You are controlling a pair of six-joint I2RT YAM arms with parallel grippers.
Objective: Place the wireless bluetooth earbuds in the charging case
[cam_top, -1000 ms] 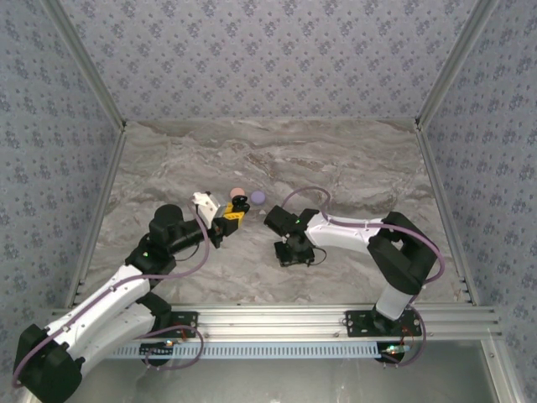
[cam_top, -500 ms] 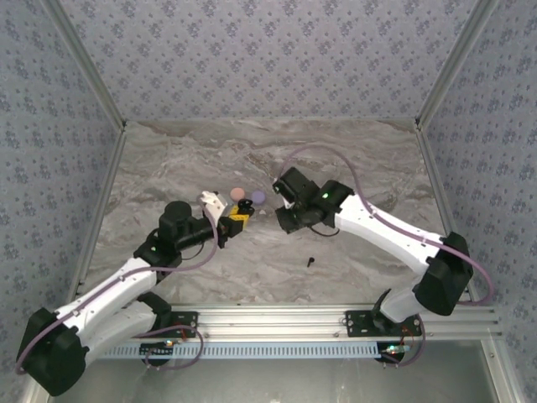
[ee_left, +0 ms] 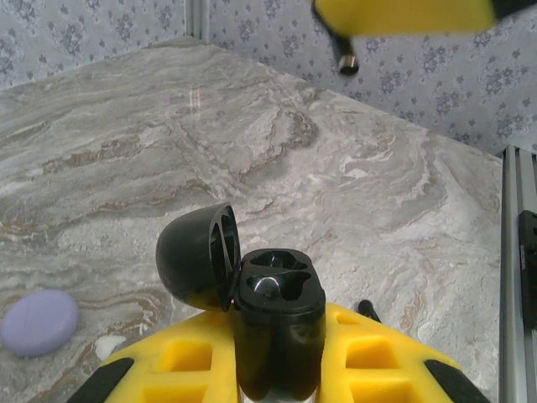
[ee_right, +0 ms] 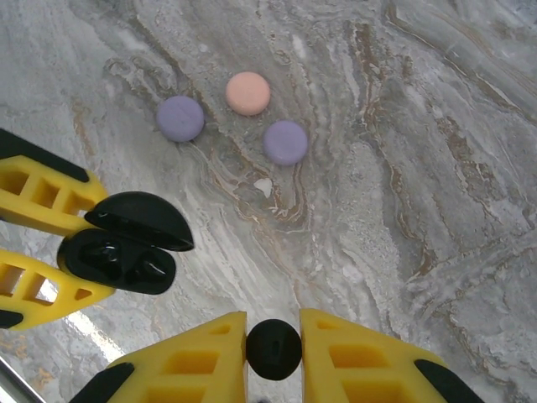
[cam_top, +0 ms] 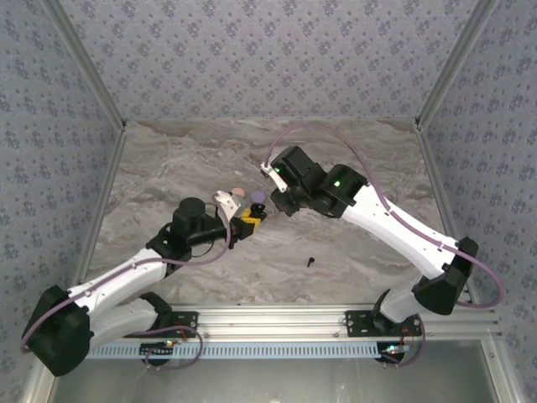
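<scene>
Close-up from the left wrist camera. Left gripper [ee_left: 277, 357] clamped on black charging case [ee_left: 277, 306], held upright with lid [ee_left: 199, 256] flipped back and sockets facing up, probably to offer a steady target. Above it, edge of right gripper [ee_left: 352, 21] with stem of black earbud [ee_left: 344, 57] hanging down from it. Lilac case [ee_left: 39, 321] lying shut on marble table [ee_left: 294, 151], off to one side.

Right wrist camera, looking straight down. Yellow fingers [ee_right: 185, 361] pinched on the black earbud [ee_right: 273, 349], seen end-on between them. Open charging case [ee_right: 126, 243] below and to the left, not yet under the earbud. Likely needs a sideways shift before any lowering. Beyond, two lilac cases [ee_right: 180, 117] and one pink case [ee_right: 247, 92], all shut, with a small pale piece [ee_right: 263, 186] beside them, perhaps an earbud.

Overhead camera. Left arm stretched low and forward. Right arm arched high, wrist bent downward. Grippers nearly meeting mid-table. Loose black earbud [cam_top: 310, 262] on the marble nearer the bases, well apart from both grippers.
</scene>
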